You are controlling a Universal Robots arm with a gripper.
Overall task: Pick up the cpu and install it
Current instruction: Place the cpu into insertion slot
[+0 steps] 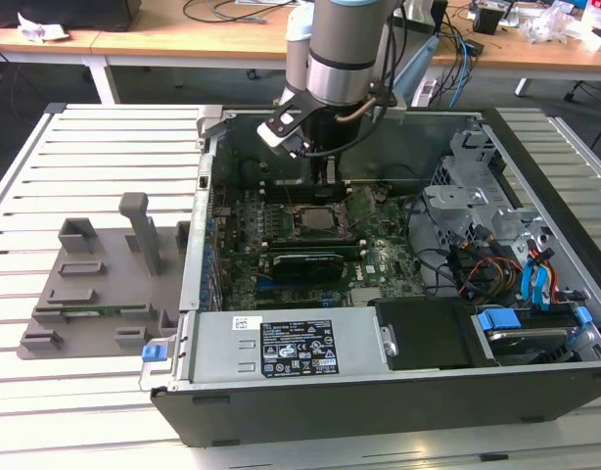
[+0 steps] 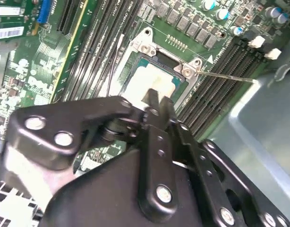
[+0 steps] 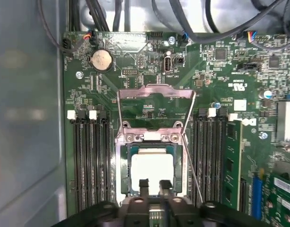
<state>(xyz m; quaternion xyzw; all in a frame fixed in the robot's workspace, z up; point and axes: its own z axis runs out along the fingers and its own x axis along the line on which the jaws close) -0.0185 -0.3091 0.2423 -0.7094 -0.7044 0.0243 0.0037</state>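
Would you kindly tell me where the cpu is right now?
In both wrist views the cpu lies in the socket with its hinged frame raised, just beneath the end effector.

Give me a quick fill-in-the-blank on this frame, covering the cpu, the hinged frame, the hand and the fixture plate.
1. The cpu lies in the ___ on the motherboard.
2. The hinged metal frame is swung ___.
3. The hand is directly over the ___.
4. The grey fixture plate lies outside the case, on the exterior view's ___.
Missing words: socket; open; cpu; left.
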